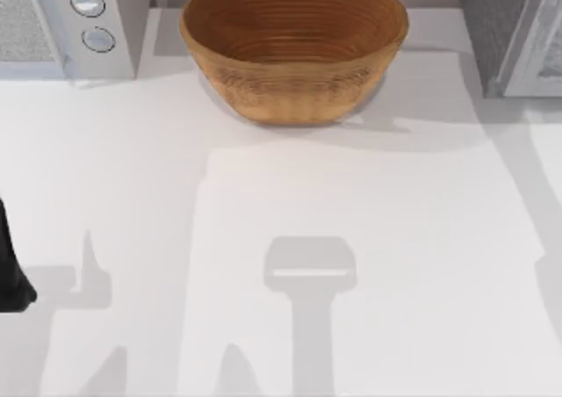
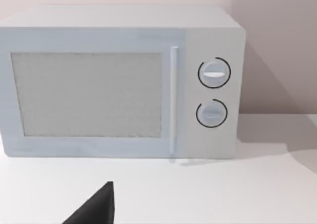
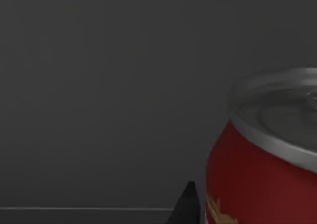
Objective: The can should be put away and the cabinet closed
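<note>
Behind the wicker bowl [image 1: 294, 50], which sits at the far middle of the white table [image 1: 369, 239], nothing else stands in line with it; to the bowl's left at the table's far corner is a white microwave [image 1: 66, 24] with two round dials, and to the bowl's right at the opposite far corner is a grey cabinet [image 1: 514, 32].

The left arm [image 1: 10, 270] appears as a dark shape at the table's left edge, well apart from the bowl and nearer the camera than the microwave. Its wrist camera faces the microwave [image 2: 121, 83] front-on, door shut, handle upright beside the dials, and a dark fingertip [image 2: 96, 209] pokes into the frame over the bare tabletop. Whether that claw is released or clenched cannot be told.

The can [image 3: 265, 154] shows in the right wrist view, close up and upright: red body, a scrap of yellow label low down, silver-grey rimmed top. It stands against a dark grey wall and floor. A dark fingertip [image 3: 187, 206] of the right gripper sits just beside the can's red side; contact cannot be judged, nor whether that claw is grasping the can or let go.
</note>
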